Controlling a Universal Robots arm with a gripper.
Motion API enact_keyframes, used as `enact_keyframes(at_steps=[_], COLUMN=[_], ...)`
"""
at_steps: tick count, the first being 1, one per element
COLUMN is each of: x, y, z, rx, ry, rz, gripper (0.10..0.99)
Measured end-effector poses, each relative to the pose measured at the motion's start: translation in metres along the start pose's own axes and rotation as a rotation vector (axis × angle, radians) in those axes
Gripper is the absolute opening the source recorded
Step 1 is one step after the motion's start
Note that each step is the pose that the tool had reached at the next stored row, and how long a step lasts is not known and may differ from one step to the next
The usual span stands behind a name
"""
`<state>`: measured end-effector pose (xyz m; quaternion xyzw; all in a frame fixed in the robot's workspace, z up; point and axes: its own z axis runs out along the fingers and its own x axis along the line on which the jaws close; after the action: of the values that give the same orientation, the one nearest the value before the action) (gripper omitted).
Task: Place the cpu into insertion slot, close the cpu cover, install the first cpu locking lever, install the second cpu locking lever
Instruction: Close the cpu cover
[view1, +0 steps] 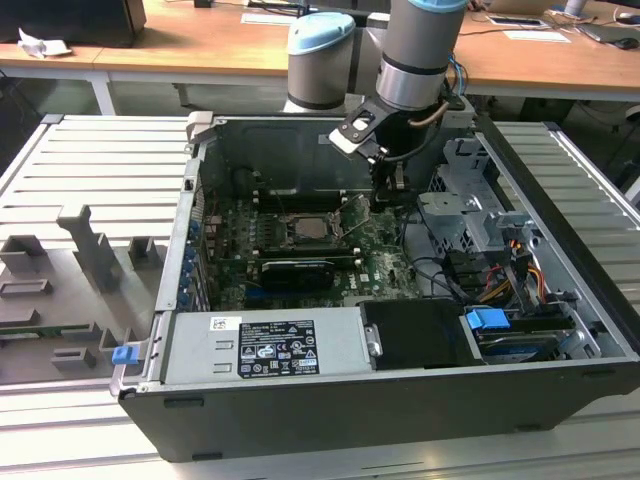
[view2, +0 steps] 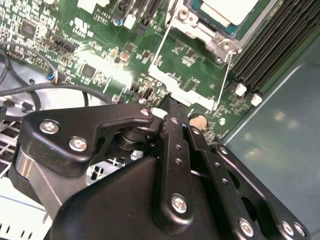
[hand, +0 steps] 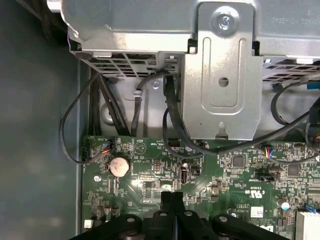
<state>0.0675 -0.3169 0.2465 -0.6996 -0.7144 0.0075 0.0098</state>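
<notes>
Gripper (view1: 386, 195) is down inside the open computer case (view1: 560, 300), low over the green board (hand: 225, 172). Its fingers (view2: 175, 150) are pressed together, and as far as I can see there's nothing pinched between them.

The cpu (view2: 227, 9) is already sitting in the insertion slot (view2: 209, 36), pale face up, so I'd call the first step done. The cpu cover (view2: 181, 85) isn't down, though. It's tipped up off the slot, with its thin side rails running back toward the socket and its free edge right at the fingertips. Honestly I can't tell whether they're touching it or just beside it.

The bit that matters, going by the exterior view: the slot sits off to that view's left of the gripper, and the raised cover stands between the two. The cover's free edge runs crosswise to the line from the fingers to the slot, and its hinge looks to be on the side of the slot nearest the gripper. My read is that the work is at the cover-closing stage. The locking levers look undone, but I can't really separate those thin wires from the cover rails, so take that loosely.
</notes>
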Motion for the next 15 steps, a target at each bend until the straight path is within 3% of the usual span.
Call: enact_keyframes(at_steps=[3, 8, 15], x=[0.0001, 0.0004, 0.0005], y=[-0.0007, -0.0134, -0.0206], z=[-0.0022, -0.0020, -0.0018], rx=[0.009, 0.009, 0.008], ry=[0.0008, 0.0006, 0.0006], rz=[0.000, 0.000, 0.000], gripper=[0.106, 0.106, 0.106])
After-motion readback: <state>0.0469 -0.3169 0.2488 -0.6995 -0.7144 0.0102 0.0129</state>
